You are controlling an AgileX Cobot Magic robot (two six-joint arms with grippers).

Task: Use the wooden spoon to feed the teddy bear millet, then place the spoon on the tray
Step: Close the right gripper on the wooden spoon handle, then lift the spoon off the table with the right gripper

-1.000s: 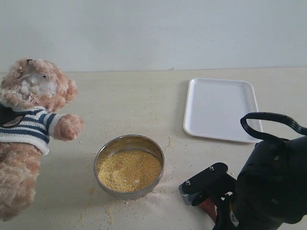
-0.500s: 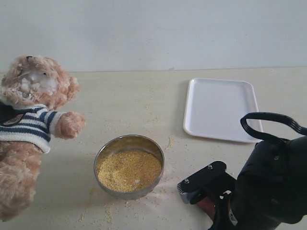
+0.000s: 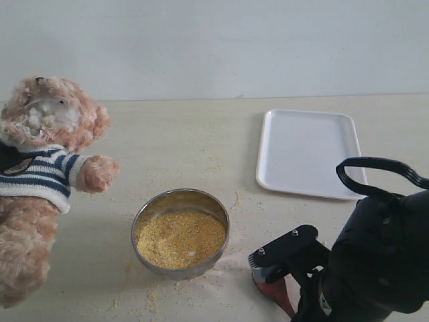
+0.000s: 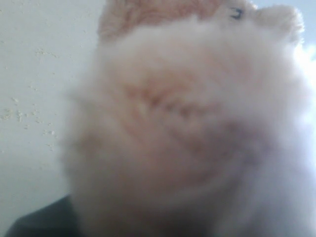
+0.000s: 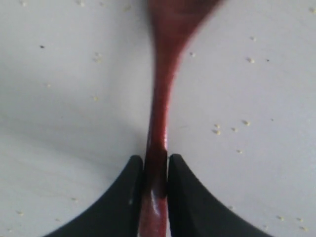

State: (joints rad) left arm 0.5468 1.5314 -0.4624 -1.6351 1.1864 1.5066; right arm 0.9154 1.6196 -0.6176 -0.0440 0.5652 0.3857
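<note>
**On the table, left to right: one bear, one bowl, one spoon, one tray**

At the far left sits the single teddy bear (image 3: 41, 164), upright, its striped sweater showing and one paw stretched toward the middle. Pale fur fills the left wrist view, blurred and very close to the lens. I cannot tell how the left gripper's jaws stand.

Next comes one round steel bowl (image 3: 144, 218), well apart from the bear, with the millet (image 3: 179, 238) heaped inside. Loose grains (image 3: 151, 295) are scattered on the table (image 3: 167, 141) around it.

Right of the bowl and near it is the one wooden spoon (image 3: 273, 294), low at the table's front edge. The right gripper (image 3: 268, 274) has closed on its slim handle. In the right wrist view both black fingers (image 5: 129, 190) press against the handle's sides, with the spoon (image 5: 160, 98) running away from them over the table. The bulky black right arm fills the front right corner, angled down toward the bowl, a cable looping above it.

Behind that arm lies the one white tray (image 3: 305, 151), flat, with nothing on it.
</note>
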